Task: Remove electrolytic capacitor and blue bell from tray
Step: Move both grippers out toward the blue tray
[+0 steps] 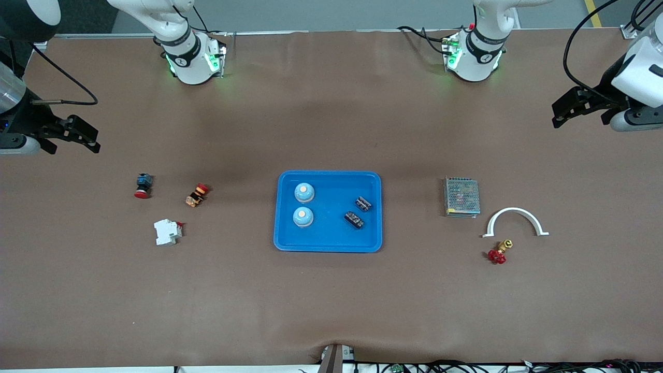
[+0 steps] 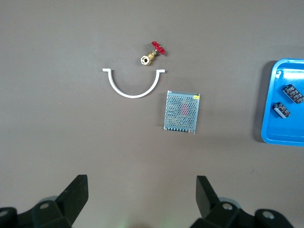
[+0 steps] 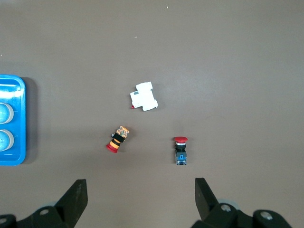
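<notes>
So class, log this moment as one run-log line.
left gripper: open, waiting | right gripper: open, waiting | tray: two bells, two capacitors

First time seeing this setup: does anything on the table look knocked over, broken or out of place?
Nothing stands out. Two bells and two capacitors lie neatly in the blue tray; the other parts lie scattered on the table, nothing looking spilled or damaged.

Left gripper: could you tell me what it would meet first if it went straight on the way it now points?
Probably bare table. The open left gripper points down at empty mat; the metal mesh box lies just ahead, though depth is unclear.
</notes>
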Controlling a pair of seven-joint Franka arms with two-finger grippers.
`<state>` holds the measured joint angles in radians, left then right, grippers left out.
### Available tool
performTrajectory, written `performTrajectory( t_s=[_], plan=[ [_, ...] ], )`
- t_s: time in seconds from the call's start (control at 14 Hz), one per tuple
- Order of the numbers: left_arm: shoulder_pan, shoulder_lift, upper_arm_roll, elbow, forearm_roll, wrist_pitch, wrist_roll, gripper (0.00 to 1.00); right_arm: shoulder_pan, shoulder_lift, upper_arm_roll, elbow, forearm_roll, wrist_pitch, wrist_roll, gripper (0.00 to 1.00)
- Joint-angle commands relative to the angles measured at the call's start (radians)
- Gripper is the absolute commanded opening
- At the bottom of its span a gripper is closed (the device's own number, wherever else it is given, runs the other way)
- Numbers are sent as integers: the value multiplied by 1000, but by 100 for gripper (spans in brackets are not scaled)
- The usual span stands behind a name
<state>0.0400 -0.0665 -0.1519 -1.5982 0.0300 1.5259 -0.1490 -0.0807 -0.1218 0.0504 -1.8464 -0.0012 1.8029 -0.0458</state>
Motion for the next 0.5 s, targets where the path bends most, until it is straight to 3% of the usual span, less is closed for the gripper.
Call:
performTrajectory(
  t_s=[0.0, 0.43],
  plan=[
    [4, 7, -3, 21, 14, -18, 6, 100, -10, -7, 6, 1, 10, -10, -11, 100],
    [-2, 45, -12, 60, 40, -23, 0, 100, -2, -2, 9, 1, 24, -7, 7, 100]
  ],
)
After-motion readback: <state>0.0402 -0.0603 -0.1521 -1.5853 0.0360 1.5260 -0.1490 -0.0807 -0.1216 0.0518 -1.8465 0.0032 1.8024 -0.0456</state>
